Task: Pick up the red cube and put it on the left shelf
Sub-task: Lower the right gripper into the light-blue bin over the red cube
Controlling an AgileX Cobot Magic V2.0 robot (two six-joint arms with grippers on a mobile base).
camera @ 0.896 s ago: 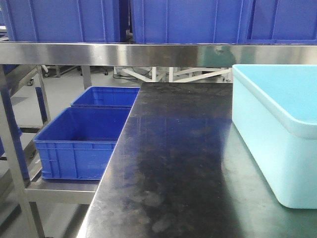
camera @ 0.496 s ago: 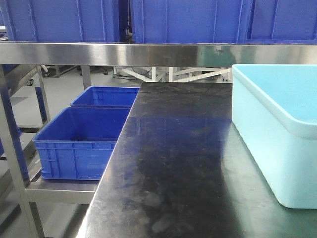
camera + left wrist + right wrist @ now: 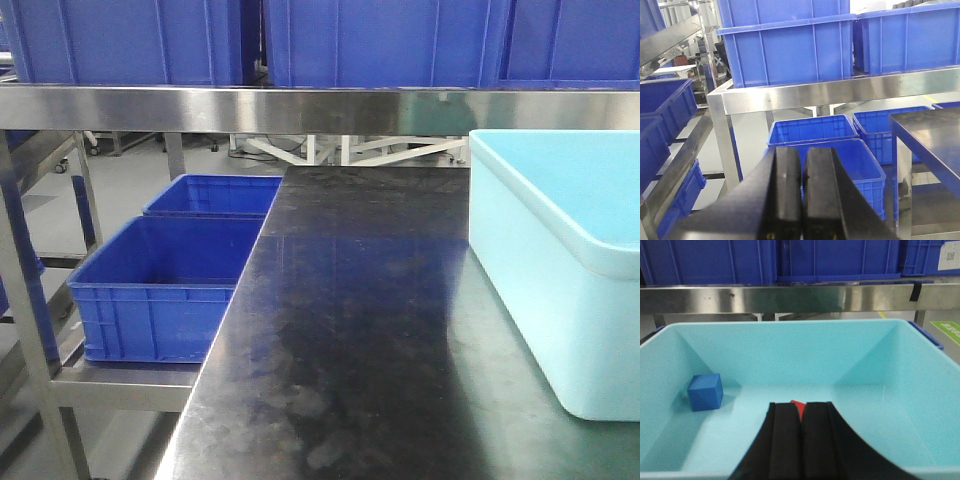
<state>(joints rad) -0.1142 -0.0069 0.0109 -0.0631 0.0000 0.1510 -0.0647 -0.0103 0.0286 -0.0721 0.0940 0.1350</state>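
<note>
Front camera faces table (image 3: 350,330); both wrist cameras seemingly face shelf (image 3: 840,92).

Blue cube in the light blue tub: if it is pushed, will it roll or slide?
The blue cube rests flat on the tub floor, so it would probably slide, not roll. Its crisp edges suggest it is stiff. The smooth tub floor may let it skid easily.

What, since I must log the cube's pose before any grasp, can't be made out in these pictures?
1. Red cube: the right wrist view shows only a sliver; the right fingers hide the rest.
2. Tub interior: in the front view it is hidden by the tub's own near wall, and its right part is cut off by the frame edge.
3. Nearest blue bin: in the left wrist view it is partly hidden behind the left fingers.
</note>
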